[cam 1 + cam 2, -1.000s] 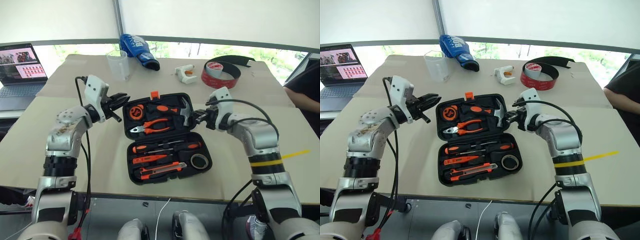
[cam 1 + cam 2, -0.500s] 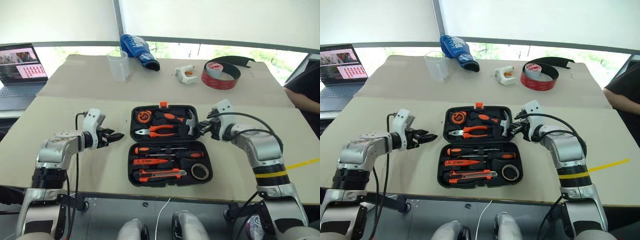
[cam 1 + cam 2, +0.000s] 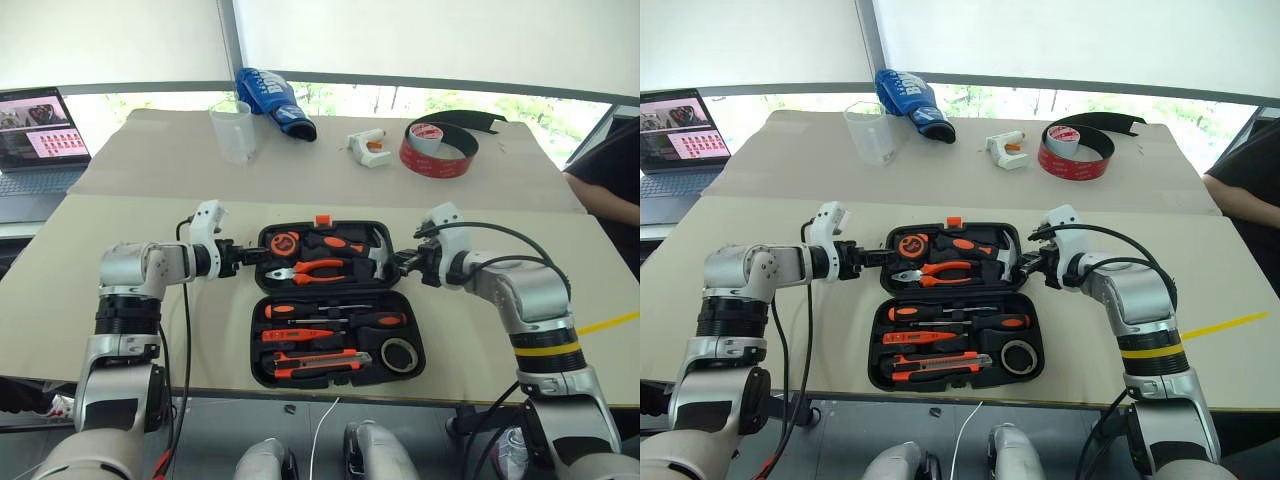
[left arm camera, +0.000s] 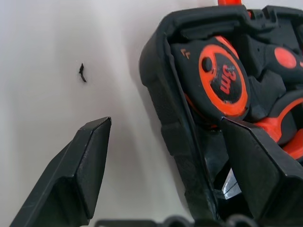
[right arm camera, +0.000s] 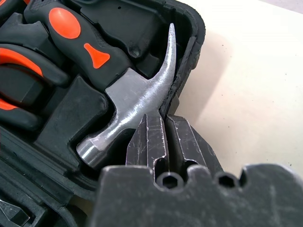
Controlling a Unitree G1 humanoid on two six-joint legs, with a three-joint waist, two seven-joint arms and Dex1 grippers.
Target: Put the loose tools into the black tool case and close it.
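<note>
The black tool case (image 3: 258, 335) lies open and flat on the table. Its near half holds two orange-and-black screwdrivers (image 3: 375, 320), a slim orange one (image 3: 295, 335), the utility knife (image 3: 315, 362) and the small black tape roll (image 3: 400, 354) in moulded slots. A tape measure (image 4: 222, 78), pliers (image 3: 315, 268) and hammer (image 5: 128, 94) fill the far half. My left gripper (image 3: 245, 257) is open and straddles the far half's left wall, one finger (image 4: 90, 165) over the table. My right gripper (image 5: 163, 120) is shut on the far half's right rim, beside the hammer head.
At the back stand a laptop (image 3: 40, 130), a clear cup (image 3: 232, 130), a blue boxing glove, a small white-and-orange item (image 3: 368, 148) and a big red-and-grey tape roll (image 3: 440, 148). A person's dark sleeve (image 3: 610, 190) shows at the right edge.
My left gripper opened, sank and came onto the case's left wall. The case turned square to the table edge, with my right gripper staying at its right rim. The camera shifted too.
</note>
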